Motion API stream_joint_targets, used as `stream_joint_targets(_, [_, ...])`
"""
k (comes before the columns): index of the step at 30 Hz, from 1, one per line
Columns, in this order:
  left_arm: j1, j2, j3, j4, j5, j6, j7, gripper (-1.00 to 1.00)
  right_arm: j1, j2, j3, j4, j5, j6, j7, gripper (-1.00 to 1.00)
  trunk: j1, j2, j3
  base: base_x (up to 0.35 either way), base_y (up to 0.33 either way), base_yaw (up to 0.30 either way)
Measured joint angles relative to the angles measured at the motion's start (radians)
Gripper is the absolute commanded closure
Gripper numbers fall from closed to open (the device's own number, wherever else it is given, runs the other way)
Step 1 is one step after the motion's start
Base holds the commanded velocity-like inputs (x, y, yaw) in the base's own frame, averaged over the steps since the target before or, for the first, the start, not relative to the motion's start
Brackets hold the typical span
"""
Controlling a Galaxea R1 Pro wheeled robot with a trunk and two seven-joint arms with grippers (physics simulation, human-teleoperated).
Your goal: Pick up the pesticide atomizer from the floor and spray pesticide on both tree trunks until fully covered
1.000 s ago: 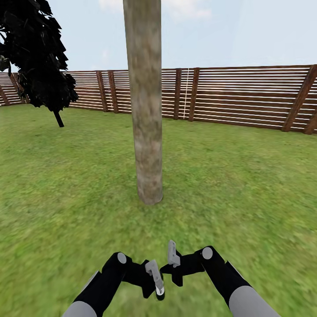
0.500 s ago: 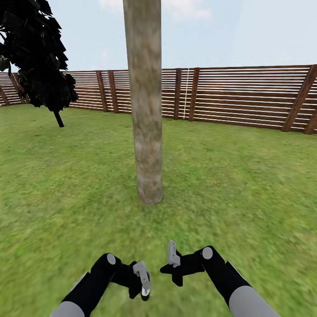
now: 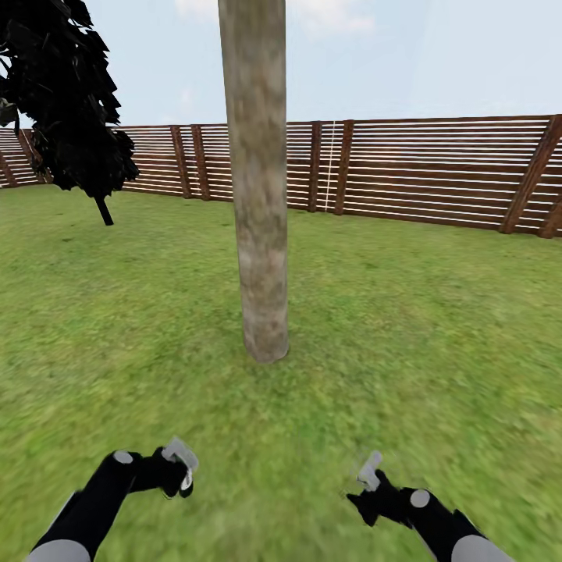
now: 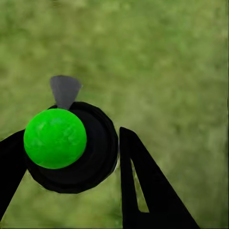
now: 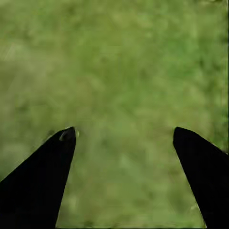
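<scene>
Our two arms have swung apart, left claw [image 3: 181,467] grasping one pesticide atomizer [image 4: 71,145], right claw [image 3: 367,476] released over grass [image 3: 406,328], one grey-brown tree trunk [image 3: 257,195] ahead, one black tree [image 3: 66,94].

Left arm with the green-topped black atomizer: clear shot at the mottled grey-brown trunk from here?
Probably yes. Bare grass lies between the left gripper and the trunk, nothing in between. But the wrist view shows the atomizer facing the ground, so the arm would likely need to lift and re-aim first.
</scene>
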Motion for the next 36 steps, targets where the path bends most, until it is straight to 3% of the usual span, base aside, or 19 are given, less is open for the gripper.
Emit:
stream_joint_targets(1, [0.001,-0.013,0.024,0.001,0.036,0.012,0.029,1.00,0.000,-0.005,-0.042,0.034,-0.001,-0.001,-0.109,-1.00,0.000,0.000,0.000,0.000,0.000,0.000])
stream_joint_targets(2, [0.001,-0.022,0.032,0.002,0.052,0.016,0.043,1.00,0.001,-0.006,-0.059,0.048,-0.003,-0.001,-0.160,-1.00,0.000,0.000,0.000,0.000,0.000,0.000])
stream_joint_targets(3, [0.001,-0.046,0.042,0.020,0.075,0.021,0.070,1.00,0.008,-0.008,-0.107,0.071,-0.009,-0.003,-0.240,-1.00,0.000,0.000,0.000,0.000,0.000,0.000])
stream_joint_targets(5, [0.001,-0.075,0.048,0.075,0.090,0.023,0.150,1.00,0.051,-0.010,-0.212,0.091,-0.048,-0.017,-0.328,-1.00,0.000,0.000,0.000,0.000,0.000,0.000])
stream_joint_targets(6, [0.001,-0.088,0.049,0.104,0.109,0.023,0.223,1.00,0.081,-0.012,-0.273,0.094,-0.073,-0.044,-0.357,-1.00,0.000,0.000,0.000,0.000,0.000,0.000])
stream_joint_targets(8, [0.001,-0.115,0.051,0.132,0.186,0.020,0.387,1.00,0.120,-0.031,-0.360,0.096,-0.101,-0.109,-0.381,-1.00,0.000,0.000,0.000,0.000,0.000,0.000])
stream_joint_targets(10, [0.001,-0.138,0.048,0.159,0.312,0.010,0.597,1.00,0.150,-0.043,-0.393,0.097,-0.110,-0.168,-0.385,-1.00,0.000,0.000,0.000,0.000,0.000,0.000])
stream_joint_targets(11, [0.002,-0.155,0.047,0.165,0.350,0.008,0.650,1.00,0.155,-0.046,-0.398,0.097,-0.112,-0.177,-0.385,-1.00,0.000,0.000,0.000,0.000,0.000,0.000])
stream_joint_targets(12, [0.002,-0.172,0.045,0.167,0.364,0.004,0.671,1.00,0.156,-0.047,-0.400,0.097,-0.112,-0.180,-0.385,-1.00,0.000,0.000,0.000,0.000,0.000,0.000])
stream_joint_targets(15, [0.003,-0.196,0.043,0.173,0.374,-0.032,0.692,1.00,0.158,-0.049,-0.400,0.099,-0.112,-0.181,-0.384,-1.00,0.000,0.000,0.000,0.101,0.000,-0.008])
stream_joint_targets(17, [-0.001,-0.201,0.040,0.190,0.373,-0.022,0.738,1.00,0.158,-0.047,-0.417,0.100,-0.115,-0.181,-0.386,-1.00,0.000,0.000,0.000,0.330,0.000,-0.257])
stream_joint_targets(20, [-0.014,-0.213,0.038,0.179,0.376,0.126,0.744,1.00,0.158,-0.048,-0.421,0.099,-0.115,-0.181,-0.387,-1.00,0.000,0.000,0.000,0.336,0.000,-0.295])
stream_joint_targets(25, [-0.056,-0.219,0.036,0.174,0.375,0.237,0.744,1.00,0.158,-0.048,-0.467,0.098,-0.115,-0.181,-0.385,-1.00,0.000,0.000,0.000,0.337,0.000,-0.289])
stream_joint_targets(34, [-0.072,-0.219,0.035,0.171,0.374,0.283,0.734,1.00,0.158,-0.047,-0.472,0.097,-0.115,-0.181,-0.385,-1.00,0.000,0.000,0.000,0.130,0.000,-0.025])
stream_joint_targets(36, [-0.076,-0.220,0.033,0.169,0.374,0.319,0.733,1.00,0.158,-0.047,-0.472,0.097,-0.114,-0.181,-0.385,-1.00,0.000,0.000,0.000,0.163,0.000,0.000])
